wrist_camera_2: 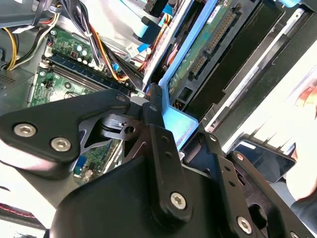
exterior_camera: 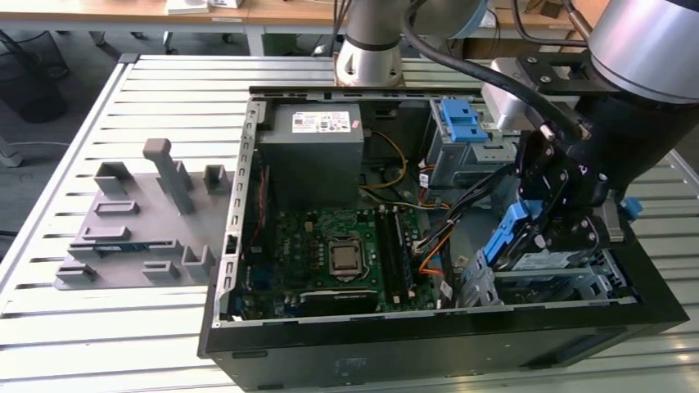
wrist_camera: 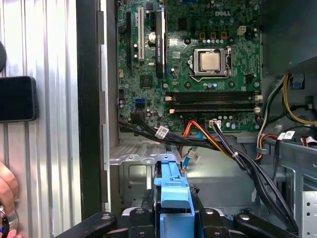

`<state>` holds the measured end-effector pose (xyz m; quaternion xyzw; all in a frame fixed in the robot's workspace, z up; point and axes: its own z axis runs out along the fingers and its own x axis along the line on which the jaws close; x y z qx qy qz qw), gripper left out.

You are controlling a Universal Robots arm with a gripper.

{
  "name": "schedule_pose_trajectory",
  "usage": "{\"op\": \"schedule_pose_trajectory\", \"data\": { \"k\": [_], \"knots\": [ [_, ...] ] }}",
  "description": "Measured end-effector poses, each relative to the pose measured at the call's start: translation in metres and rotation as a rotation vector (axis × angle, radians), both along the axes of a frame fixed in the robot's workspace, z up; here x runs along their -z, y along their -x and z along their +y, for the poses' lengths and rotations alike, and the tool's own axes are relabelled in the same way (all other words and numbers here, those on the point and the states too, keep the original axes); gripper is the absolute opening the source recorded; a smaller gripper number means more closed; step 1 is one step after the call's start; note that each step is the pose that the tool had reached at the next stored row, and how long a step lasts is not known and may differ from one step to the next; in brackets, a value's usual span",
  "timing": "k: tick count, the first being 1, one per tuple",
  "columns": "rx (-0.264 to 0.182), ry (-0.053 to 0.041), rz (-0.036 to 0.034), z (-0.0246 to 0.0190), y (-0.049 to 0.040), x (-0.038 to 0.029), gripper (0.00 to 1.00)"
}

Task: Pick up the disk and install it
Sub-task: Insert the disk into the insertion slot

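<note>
Holding the disk (exterior_camera: pixel 543 260) in my hand (exterior_camera: pixel 552 233), fingers (wrist_camera_2: pixel 159 139) pinching narrow on the blue carrier (wrist_camera: pixel 173 191) that is framing it. The disk is standing on edge, tilting a little, over the open computer case (exterior_camera: pixel 437 323) at its exterior view's right end. Its lower edge is meeting the top of the metal drive cage (exterior_camera: pixel 568 288), and I cannot tell how far it is sitting in. In the second wrist view the disk is showing its green underside, with the blue frame running along its edge. The motherboard (exterior_camera: pixel 327 246) is lying flat in the case beside the cage, with black, orange and yellow cables (exterior_camera: pixel 437 237) crossing between the two. A grey box with a white sticker (exterior_camera: pixel 317 139) is sitting at the far end of the case, and a second cage with a blue latch (exterior_camera: pixel 464 123) is standing next to it. The case is resting on a slatted metal surface (exterior_camera: pixel 131 327). A grey plastic fixture (exterior_camera: pixel 142 221) is lying there too, right beside the case toward the exterior view's left. In the first wrist view a flat black device (wrist_camera: pixel 17 99) is lying on the slats just outside the case wall, and a person's hand (wrist_camera: pixel 6 191) is showing near it.
</note>
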<state>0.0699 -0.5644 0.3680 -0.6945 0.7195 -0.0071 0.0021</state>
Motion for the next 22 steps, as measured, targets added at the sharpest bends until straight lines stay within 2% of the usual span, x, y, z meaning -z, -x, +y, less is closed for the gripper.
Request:
{"op": "schedule_pose_trajectory", "data": {
  "k": [22],
  "knots": [
    [0.0, 0.0001, 0.0, 0.0, -0.0004, 0.0153, 0.37]
  ]
}}
